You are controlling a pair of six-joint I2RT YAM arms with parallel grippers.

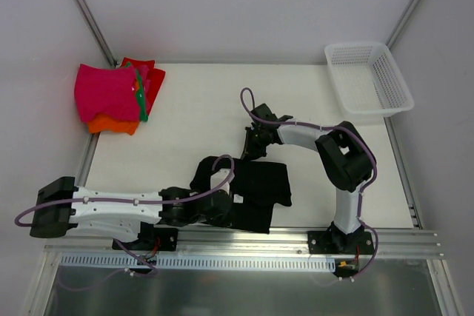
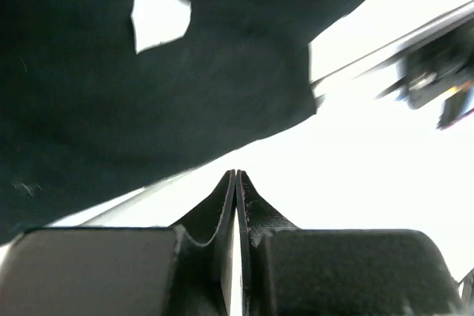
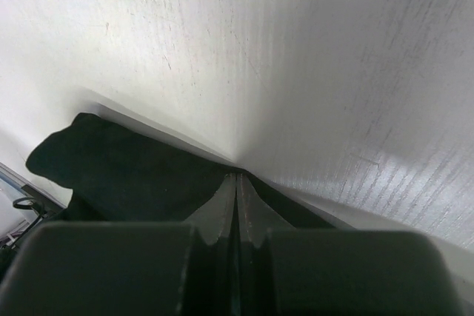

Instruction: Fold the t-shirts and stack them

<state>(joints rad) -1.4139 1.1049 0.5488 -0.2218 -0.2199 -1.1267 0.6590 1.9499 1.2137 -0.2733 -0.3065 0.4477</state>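
Note:
The black t-shirt (image 1: 265, 186) lies bunched near the table's front middle. My left gripper (image 1: 233, 203) lies low over its near left part, shut with nothing between the fingers (image 2: 237, 177). In the left wrist view the black cloth (image 2: 148, 94) lies just beyond the tips. My right gripper (image 1: 250, 149) reaches in from the right to the shirt's far edge. It is shut (image 3: 237, 177), and the cloth's edge (image 3: 133, 168) runs to a point at its tips. Folded t-shirts are piled at the far left: magenta (image 1: 107, 92) on orange (image 1: 115, 125), with red (image 1: 152, 73) and a strip of green (image 1: 141, 101).
A white plastic mesh basket (image 1: 368, 78) stands at the far right corner. The white table (image 1: 207, 109) is bounded by metal rails, and a rail (image 1: 244, 238) carrying both arm bases runs along its front edge.

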